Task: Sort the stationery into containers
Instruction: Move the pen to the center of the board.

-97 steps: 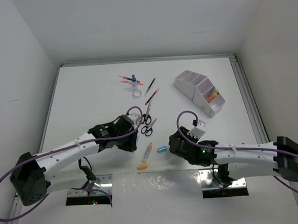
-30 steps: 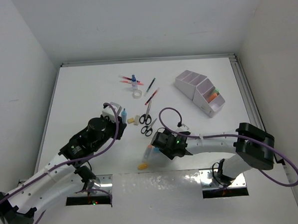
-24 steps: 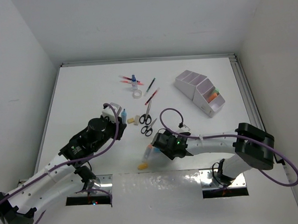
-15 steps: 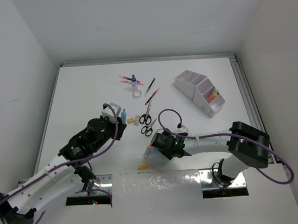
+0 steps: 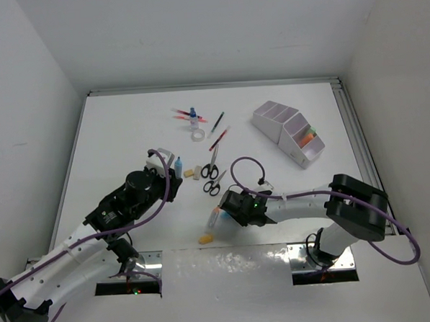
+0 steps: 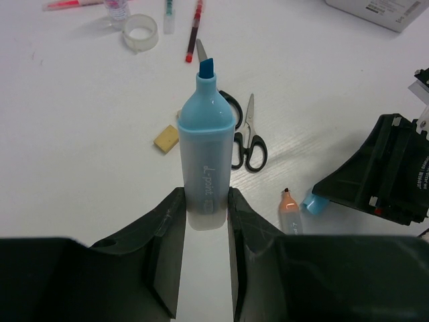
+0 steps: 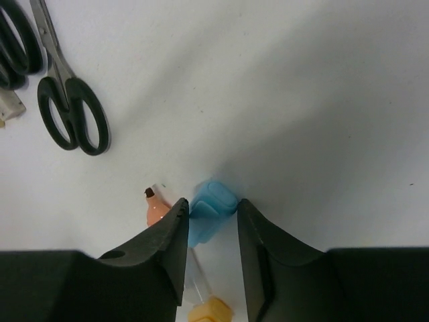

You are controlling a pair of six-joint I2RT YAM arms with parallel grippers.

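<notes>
Your top external camera sits above and behind the arm bases, facing 12 o'clock, far enough to take in the whole table [image 5: 127, 137]. Your left wrist camera rides high, looking towards 1 o'clock, the blue highlighter [image 6: 206, 157] close before it. Your right wrist camera looks almost straight down, very near the tabletop. All three share the scissors [image 5: 214, 181]; both wrist views share the blue cap [image 7: 211, 211].

Bright, even light from above washed the white surface [image 5: 127, 137] close to glare. A broad soft grey shadow spread ahead of the right pincer [image 7: 211, 208]. At the left pincer [image 6: 204, 201] the near fingers [image 6: 164, 255] sat dark and slightly soft; far detail read sharp.
</notes>
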